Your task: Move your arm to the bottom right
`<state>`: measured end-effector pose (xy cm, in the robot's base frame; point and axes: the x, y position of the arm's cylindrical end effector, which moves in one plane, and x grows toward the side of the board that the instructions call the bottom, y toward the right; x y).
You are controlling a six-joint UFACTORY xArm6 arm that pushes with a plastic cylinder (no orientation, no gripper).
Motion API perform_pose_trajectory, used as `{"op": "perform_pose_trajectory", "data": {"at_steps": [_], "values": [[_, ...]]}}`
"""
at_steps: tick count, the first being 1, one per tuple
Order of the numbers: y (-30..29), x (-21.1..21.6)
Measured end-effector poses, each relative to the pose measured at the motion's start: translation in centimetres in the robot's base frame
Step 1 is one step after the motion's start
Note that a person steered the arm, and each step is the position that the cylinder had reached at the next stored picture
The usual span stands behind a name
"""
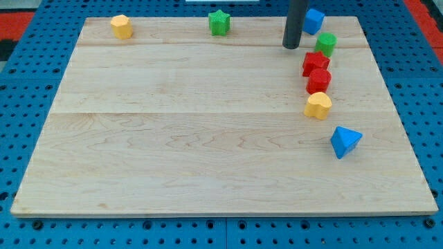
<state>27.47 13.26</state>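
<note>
1. My tip [291,46]: upper right of the table [173,159], just left of the blue block [313,21] and green block [326,43].
2. Fingers: none fitted; the arm ends in a plain rod.
3. Bottom-right corner: well apart from my tip.

Bright, even overhead light; the wooden board [208,117] shows soft glare-free grain. Faint shadows sit close beneath blocks near my tip [291,47]. Focus sharp throughout.

one view | high, angled down from the board's [208,138] near edge | whole board framed
</note>
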Motion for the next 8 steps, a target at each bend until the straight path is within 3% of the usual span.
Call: {"op": "perform_pose_trajectory", "data": {"at_steps": [3,8], "values": [[0.7,1.2],[1.1,-0.3]]}}
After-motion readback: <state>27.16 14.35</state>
